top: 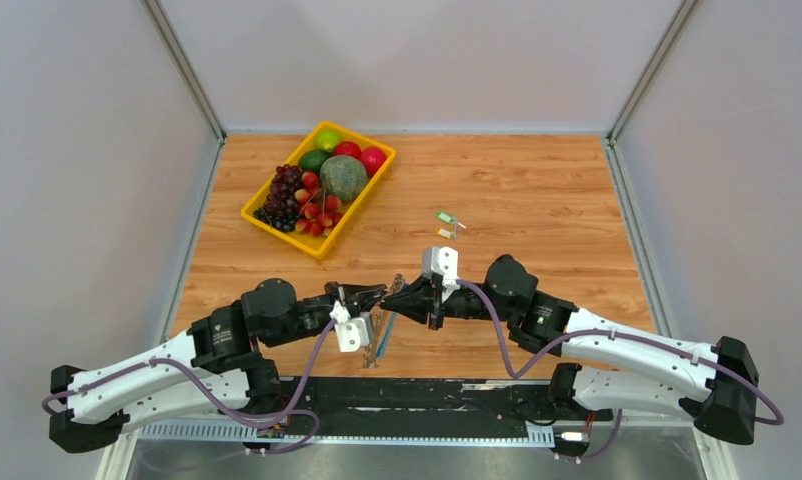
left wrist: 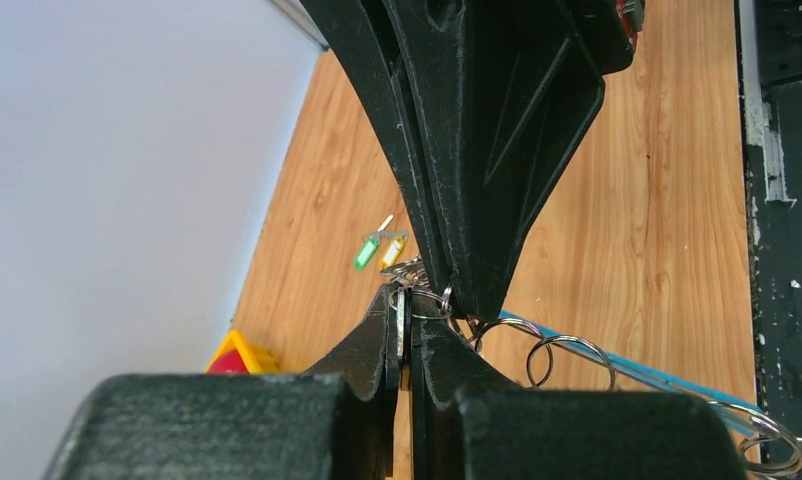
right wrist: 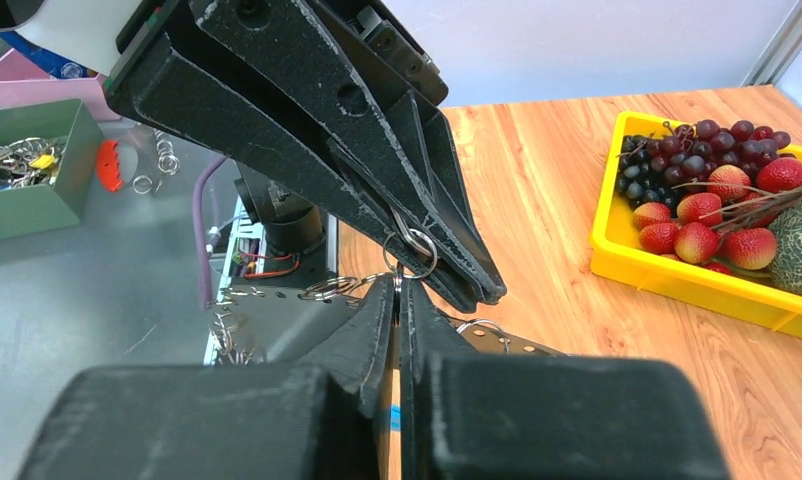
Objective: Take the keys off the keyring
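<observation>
The plastic heads of the two loose keys are showing too small for any writing on them to be read. The green-headed key (left wrist: 366,252) and the orange-headed key (left wrist: 392,250) are lying side by side on the wooden desk (top: 537,200), just above centre in the top view and well apart from the arms.

The keyring (top: 384,338) is hanging between the two tools at lower centre of that view. It is showing as a run of silvery wire split rings coiling one after another, with a light-blue strip (left wrist: 632,366) trailing toward the lower right of the left wrist view.

The left tool (left wrist: 401,310) is pinching tight on a thin silvery ring of it, the metal showing as a sliver between the fingers. The right tool (right wrist: 397,295) is standing with its fingers drawn together to a narrow slit, tips meeting the left tool's at a small split ring (right wrist: 412,250). Whether it is gripping that ring I cannot tell.

A yellow fruit tray (right wrist: 607,215) is sitting at upper left of the top view.
</observation>
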`<state>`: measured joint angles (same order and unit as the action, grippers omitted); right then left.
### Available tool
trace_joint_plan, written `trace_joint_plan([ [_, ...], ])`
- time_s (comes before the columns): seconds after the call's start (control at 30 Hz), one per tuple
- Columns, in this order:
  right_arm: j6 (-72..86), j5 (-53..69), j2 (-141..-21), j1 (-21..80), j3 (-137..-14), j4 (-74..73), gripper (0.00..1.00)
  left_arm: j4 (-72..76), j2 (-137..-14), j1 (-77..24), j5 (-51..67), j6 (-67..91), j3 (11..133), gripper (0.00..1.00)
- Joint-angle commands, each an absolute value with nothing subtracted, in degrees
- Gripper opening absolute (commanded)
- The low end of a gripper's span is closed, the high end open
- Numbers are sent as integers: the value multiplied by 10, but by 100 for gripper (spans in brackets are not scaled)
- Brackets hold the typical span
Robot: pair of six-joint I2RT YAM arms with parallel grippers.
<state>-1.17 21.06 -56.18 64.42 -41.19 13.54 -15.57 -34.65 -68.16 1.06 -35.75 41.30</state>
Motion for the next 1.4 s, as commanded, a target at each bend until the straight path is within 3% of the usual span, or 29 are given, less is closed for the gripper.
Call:
trace_joint_plan([
  [0.0, -3, 218, -554, 647, -437, 164, 0, -137, -347, -681, 14, -367, 414, 0],
  [0.43, 47, 175, -483, 647, -405, 188, 0, -137, -350, -681, 4, -367, 413, 0],
  [1.03, 137, 223, -526, 646, -406, 281, 0, -140, -352, -681, 7, -366, 416, 0],
  [1.37, 267, 245, -535, 645, -376, 299, 0, -139, -347, -681, 2, -364, 418, 0],
])
